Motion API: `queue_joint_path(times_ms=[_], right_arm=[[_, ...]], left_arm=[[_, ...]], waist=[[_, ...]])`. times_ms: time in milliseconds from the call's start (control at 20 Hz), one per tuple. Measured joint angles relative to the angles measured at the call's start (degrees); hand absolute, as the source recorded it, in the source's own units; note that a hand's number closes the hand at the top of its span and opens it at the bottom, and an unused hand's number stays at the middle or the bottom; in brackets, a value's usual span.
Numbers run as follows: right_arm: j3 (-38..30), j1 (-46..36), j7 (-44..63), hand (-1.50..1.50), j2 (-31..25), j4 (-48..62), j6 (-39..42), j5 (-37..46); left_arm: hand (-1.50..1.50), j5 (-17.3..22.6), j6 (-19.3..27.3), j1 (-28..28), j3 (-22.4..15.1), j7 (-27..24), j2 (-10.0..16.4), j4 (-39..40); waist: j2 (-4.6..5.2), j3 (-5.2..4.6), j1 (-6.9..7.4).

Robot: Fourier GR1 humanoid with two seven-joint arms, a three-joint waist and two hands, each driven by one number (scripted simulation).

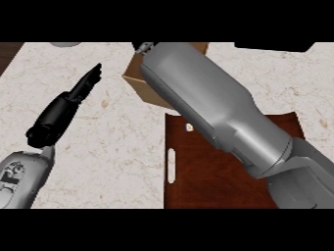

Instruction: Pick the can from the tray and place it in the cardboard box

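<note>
Head view shows no can on the tray. The right robot hand, mostly hidden over the cardboard box, cannot be read as open or closed. Release likely remains; the left robot hand is open.

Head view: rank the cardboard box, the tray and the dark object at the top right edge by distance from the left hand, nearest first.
1. Cardboard box: just right of the left hand, next to its fingertips.
2. Tray: lower right of the hand, clearly farther off.
3. Dark object: at the far top right edge.
</note>
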Motion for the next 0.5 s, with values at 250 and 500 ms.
queue_joint_path(times_ms=[250, 500], right_arm=[[-3.4, -0.2, -1.5, 1.50, 0.2, 6.3, 1.5, -4.5], [-7.9, 1.6, -4.8, 1.50, 0.4, 10.6, 6.0, -9.9]], left_arm=[[0.00, 0.5, -0.7, 0.3, 0.9, 0.5, 0.4, -0.4], [0.00, -0.1, 0.3, 1.8, 1.1, 1.2, 0.0, -1.8]], waist=[[-0.15, 0.05, -1.06], [-0.43, 0.13, -2.25]])
